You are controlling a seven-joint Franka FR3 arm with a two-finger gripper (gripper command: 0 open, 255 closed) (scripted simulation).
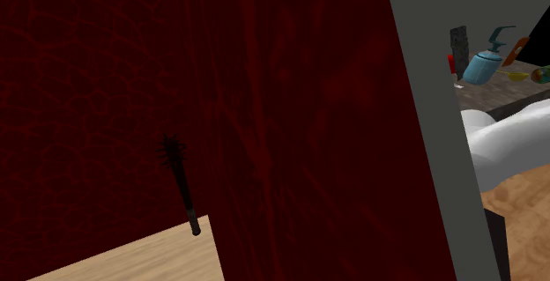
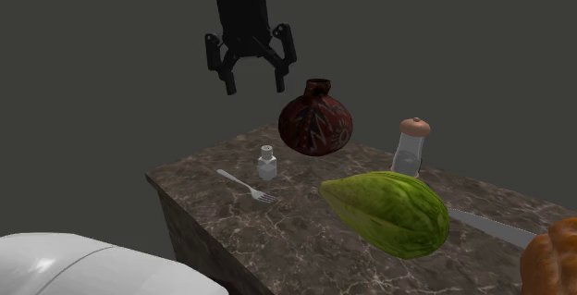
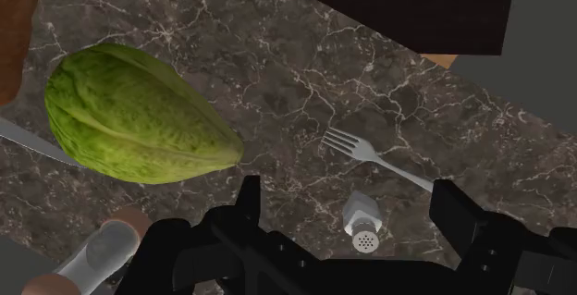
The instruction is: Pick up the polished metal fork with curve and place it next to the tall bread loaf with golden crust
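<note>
A slim silver fork [image 2: 245, 186] [image 3: 374, 154] lies flat on the dark marbled counter [image 2: 305, 247], near its corner. My gripper [image 2: 251, 85] [image 3: 348, 188] hangs open high above it, holding nothing. In the wrist view the fork lies just beyond the gap between the fingers [image 3: 248, 201]. A golden-brown crusty lump, apparently the bread loaf [image 2: 553, 261] [image 3: 14, 34], is cut off by the frame edge at the counter's other end, beyond a big green pod-shaped fruit [image 2: 388, 212] [image 3: 139, 117].
A small shaker [image 2: 267, 164] [image 3: 362, 221] stands right beside the fork. A dark red vase [image 2: 315, 122], a brown-capped bottle [image 2: 411, 145] and a knife blade [image 2: 490, 227] also sit on the counter. A dark red surface [image 1: 220, 103] blocks much of the shoulder view.
</note>
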